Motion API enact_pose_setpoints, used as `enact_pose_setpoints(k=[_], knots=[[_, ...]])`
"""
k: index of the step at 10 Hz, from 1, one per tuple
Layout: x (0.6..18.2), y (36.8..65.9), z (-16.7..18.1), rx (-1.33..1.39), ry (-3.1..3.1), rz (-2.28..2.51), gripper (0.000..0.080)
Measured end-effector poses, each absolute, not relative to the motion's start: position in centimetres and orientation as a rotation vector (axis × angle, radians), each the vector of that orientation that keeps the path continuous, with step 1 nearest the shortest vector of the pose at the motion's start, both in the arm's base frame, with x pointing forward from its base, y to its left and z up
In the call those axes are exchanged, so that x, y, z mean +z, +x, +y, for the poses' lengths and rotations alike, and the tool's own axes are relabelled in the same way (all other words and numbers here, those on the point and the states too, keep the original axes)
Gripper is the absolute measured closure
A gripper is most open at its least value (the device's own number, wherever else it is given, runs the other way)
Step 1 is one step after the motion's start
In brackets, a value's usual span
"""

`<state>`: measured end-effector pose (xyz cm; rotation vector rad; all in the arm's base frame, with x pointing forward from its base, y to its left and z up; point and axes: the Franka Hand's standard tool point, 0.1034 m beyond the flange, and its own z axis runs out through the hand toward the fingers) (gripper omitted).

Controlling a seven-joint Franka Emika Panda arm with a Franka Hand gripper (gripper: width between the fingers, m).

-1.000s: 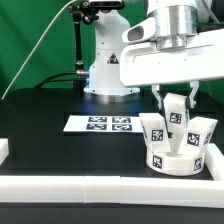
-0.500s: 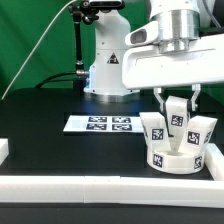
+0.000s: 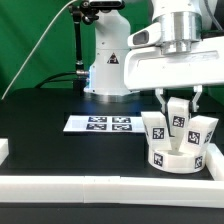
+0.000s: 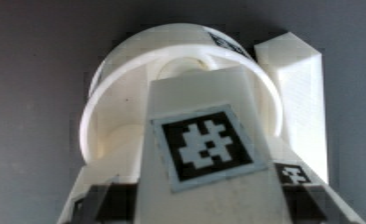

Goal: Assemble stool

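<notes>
A: What are the fingers (image 3: 178, 101) doing?
B: They are clamping a stool leg (image 3: 177, 117) standing on the seat (image 3: 176, 159).
A: And the seat?
B: It is sitting on the tabletop (image 3: 60, 155), near the marker board (image 3: 100, 124).

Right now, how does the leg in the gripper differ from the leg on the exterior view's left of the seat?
The gripped leg stands at the back of the seat, between the gripper fingers; the left leg stands free. The gripped leg reaches higher in the picture than the left leg. Both are white, upright and tagged.
</notes>
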<state>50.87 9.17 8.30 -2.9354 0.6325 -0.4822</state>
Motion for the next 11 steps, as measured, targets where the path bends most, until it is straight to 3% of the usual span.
enact_pose_setpoints(k=[5, 11], knots=[[8.2, 50.1, 8.5, -0.754, -2.929, 0.630, 0.0472], [8.2, 50.7, 7.8, -0.758, -2.933, 0.623, 0.0472]])
